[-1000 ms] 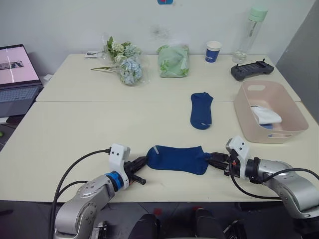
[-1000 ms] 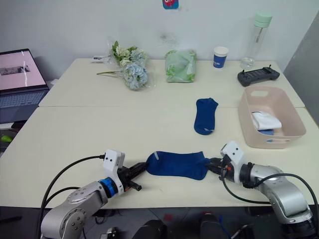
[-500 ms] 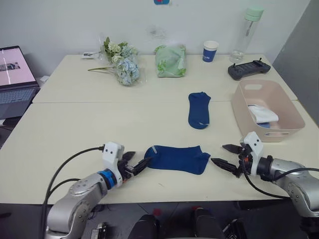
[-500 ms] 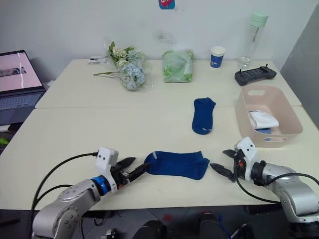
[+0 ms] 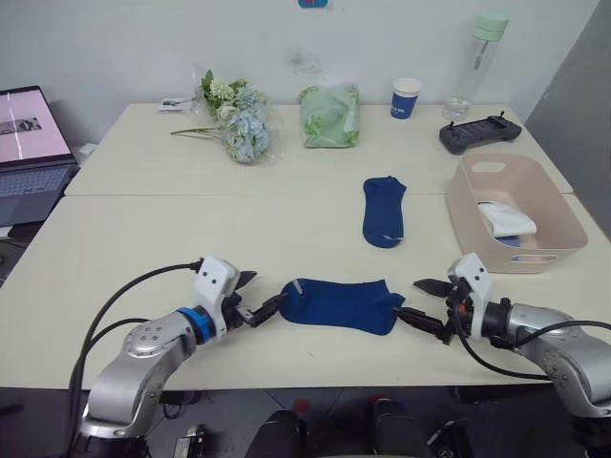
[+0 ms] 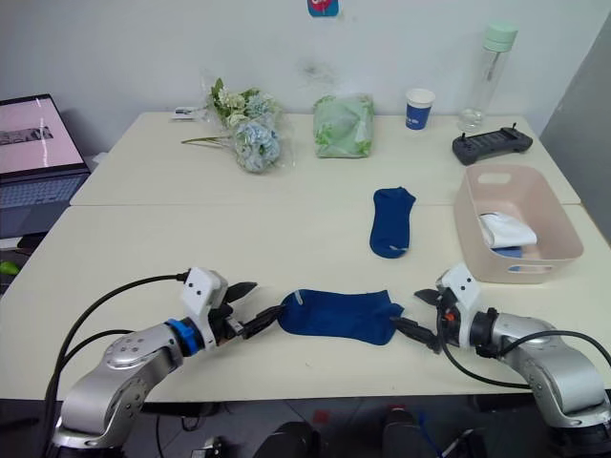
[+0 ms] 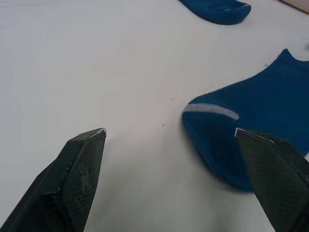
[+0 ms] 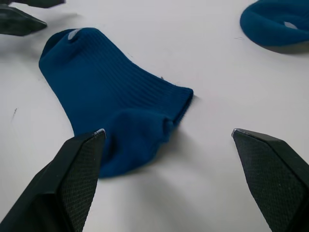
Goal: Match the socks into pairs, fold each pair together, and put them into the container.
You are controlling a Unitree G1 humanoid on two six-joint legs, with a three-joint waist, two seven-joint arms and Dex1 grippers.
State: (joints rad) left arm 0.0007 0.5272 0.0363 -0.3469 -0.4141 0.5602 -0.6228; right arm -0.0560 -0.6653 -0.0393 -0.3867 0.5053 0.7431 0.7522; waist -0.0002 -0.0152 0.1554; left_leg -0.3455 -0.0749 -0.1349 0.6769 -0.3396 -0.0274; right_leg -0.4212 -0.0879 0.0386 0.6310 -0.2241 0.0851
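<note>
Opening is what changed: both grippers were nearly closed at the near navy sock's ends earlier; now the left gripper [image 5: 256, 298] and right gripper [image 5: 426, 303] flank it, fingers apart. It lies flat on the bench [image 5: 143, 239], unfolded, its mate [image 5: 384, 211] well apart. Eye views show the container [image 5: 557, 225] holding probably white socks; wrist views show sock ribbing.

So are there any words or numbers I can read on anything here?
None can be read.
Blue paper cup: a pale mark, too small to read.
Open laptop screen: an image, no legible text.
Blue sign on the white wall: cut off, unreadable.
Navy blue ankle socks: no writing.
</note>
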